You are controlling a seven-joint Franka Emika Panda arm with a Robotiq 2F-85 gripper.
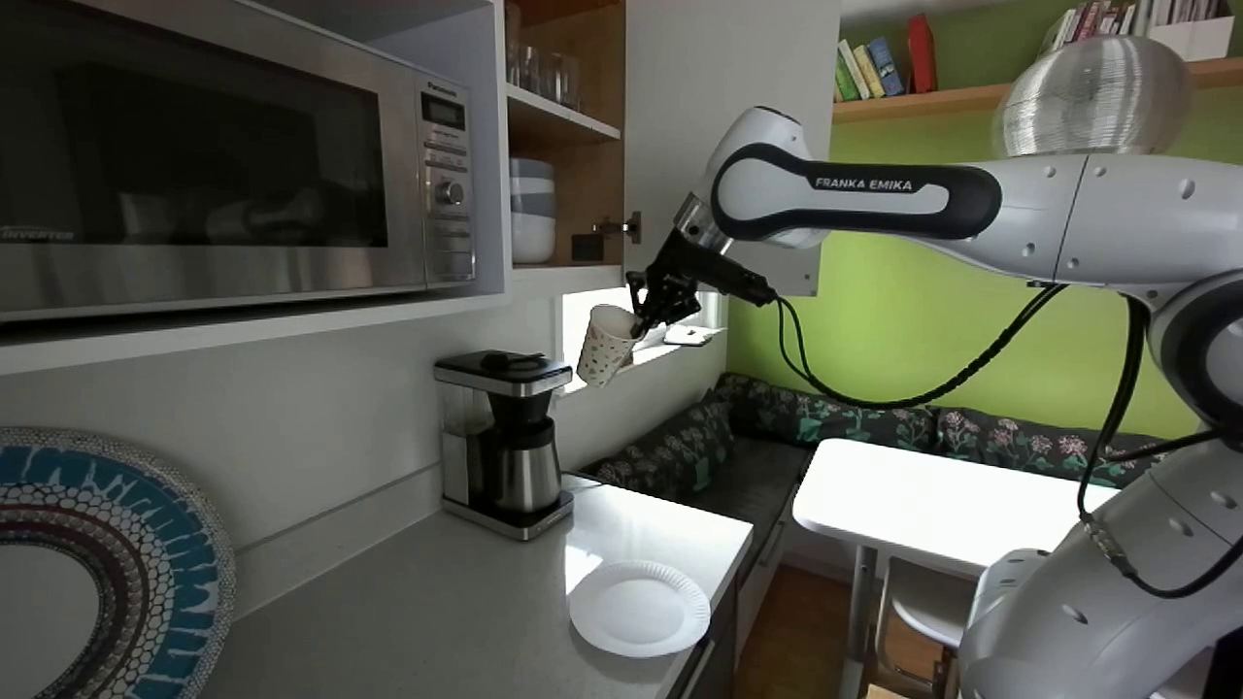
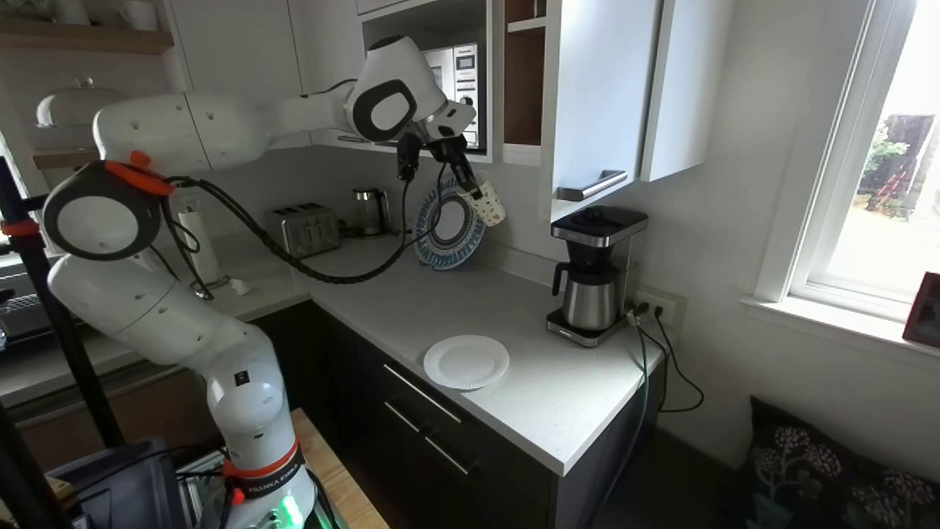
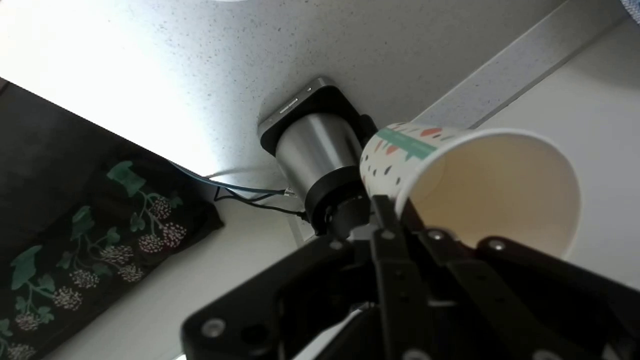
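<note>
A paper cup with a coloured speckled pattern hangs in the air, tilted, in both exterior views. My gripper is shut on its wall at the rim. In the wrist view my gripper has one finger outside the cup and one inside. The cup's open mouth faces the wrist camera, and its visible inside looks empty. The cup is well above the counter. A coffee maker with a steel jug stands below it, also in the wrist view. A white plate lies on the counter.
An open cabinet door is behind the arm, beside shelves with glasses and bowls. A microwave sits in a raised niche. A patterned round plate leans on the wall. A toaster and kettle stand farther along the counter.
</note>
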